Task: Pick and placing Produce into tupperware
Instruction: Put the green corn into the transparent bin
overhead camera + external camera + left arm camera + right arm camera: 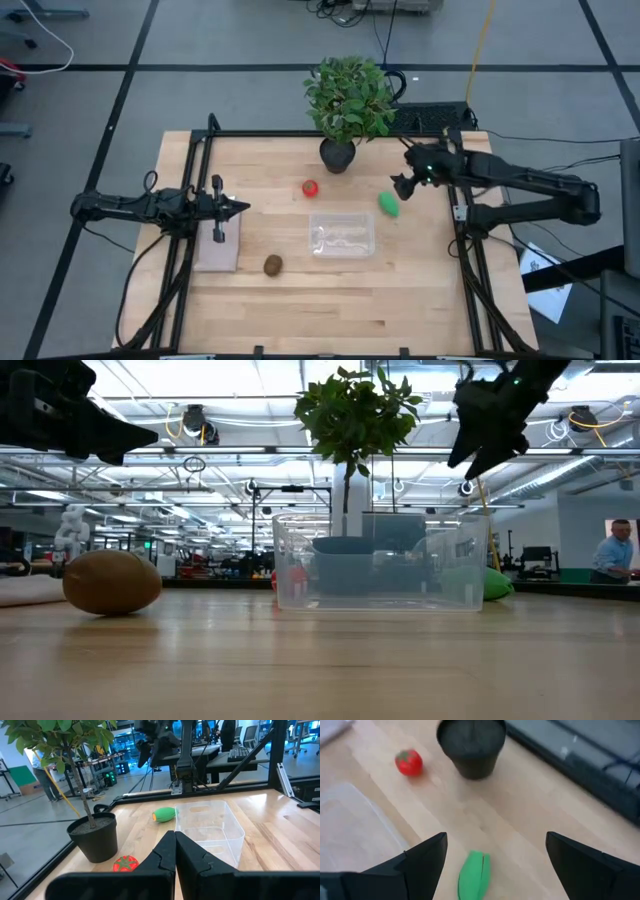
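Green produce (474, 874) between wide-apart fingers of right gripper (492, 865), not yet touched. Descend straight, centre it, close gently. Tupperware (341, 235) near, empty. Left gripper (238, 208) closed, waiting.

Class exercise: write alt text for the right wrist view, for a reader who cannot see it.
The open right gripper hovers over a green oblong piece of produce lying on the wooden table, framed between its two dark fingers. Farther off are a small red tomato, a black plant pot and part of a clear tupperware.
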